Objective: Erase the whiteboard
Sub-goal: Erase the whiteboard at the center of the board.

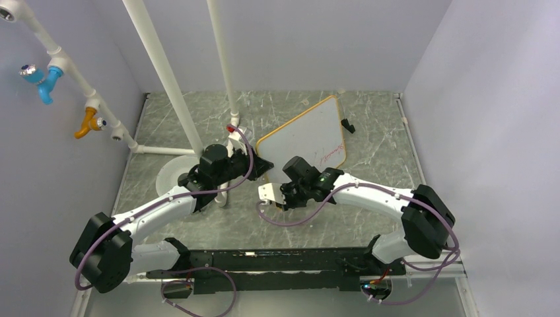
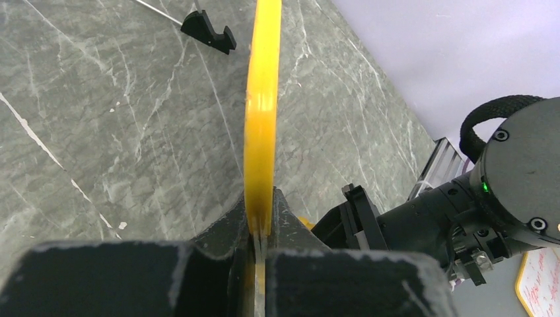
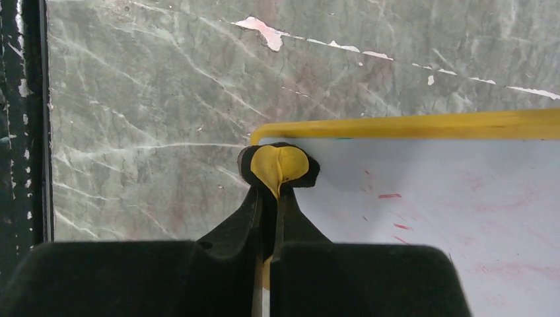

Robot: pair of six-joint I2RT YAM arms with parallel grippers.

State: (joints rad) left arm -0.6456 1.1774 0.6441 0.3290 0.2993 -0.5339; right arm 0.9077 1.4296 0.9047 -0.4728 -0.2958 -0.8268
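Observation:
The whiteboard [image 1: 307, 132] lies at an angle at mid-table, white with an orange-yellow frame and red scrawl near its right end. My left gripper [image 1: 259, 165] is shut on its near-left frame edge; the left wrist view shows the yellow frame [image 2: 262, 79] edge-on between the shut jaws [image 2: 261, 211]. My right gripper [image 1: 282, 195] is shut on a small yellow eraser pad with a black rim [image 3: 279, 165]. In the right wrist view the pad sits at the board's corner, and the board face [image 3: 462, 218] shows faint red marks. A small white bracket [image 1: 269, 193] shows on the right gripper.
A loose black foot [image 1: 347, 125] lies right of the board and also shows in the left wrist view [image 2: 210, 31]. A round white disc [image 1: 173, 177] lies left of my left gripper. Two white poles [image 1: 165, 72] rise at the back. Grey walls enclose three sides.

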